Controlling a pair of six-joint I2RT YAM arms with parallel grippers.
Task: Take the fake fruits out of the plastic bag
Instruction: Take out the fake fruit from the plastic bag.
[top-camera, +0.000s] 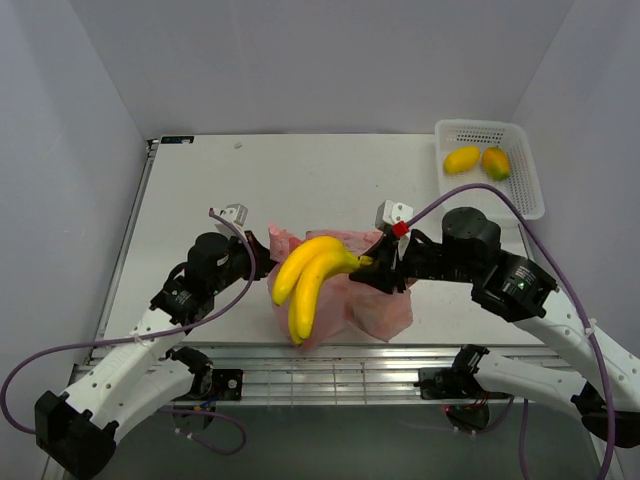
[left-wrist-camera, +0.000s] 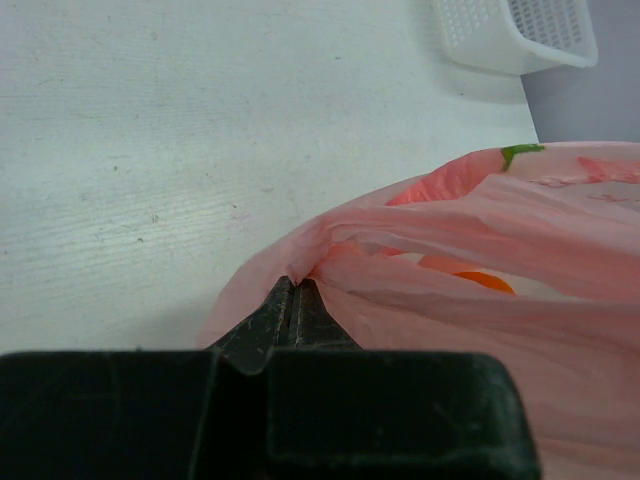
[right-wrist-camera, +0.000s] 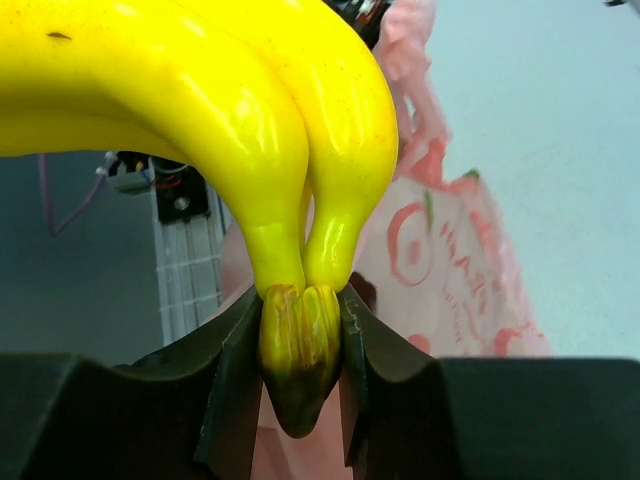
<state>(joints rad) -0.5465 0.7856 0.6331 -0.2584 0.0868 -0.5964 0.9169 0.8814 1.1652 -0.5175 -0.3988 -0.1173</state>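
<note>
Surface: a white table (top-camera: 300, 170), matt, with faint scuffs and small dark specks visible in the left wrist view.
Near edge: a ribbed metal rail (top-camera: 330, 362) ran along the table's front.
Front middle: a pink plastic bag (top-camera: 385, 312), crumpled and printed in red and green, rested with its lower part on the table, close to the rail.
Far right corner: a white perforated basket (top-camera: 530, 205) stood on the table, well apart from the bag.

L jaws clamp pink bag (left-wrist-camera: 500, 235) edge; white basket (left-wrist-camera: 520, 38) top-R
</note>
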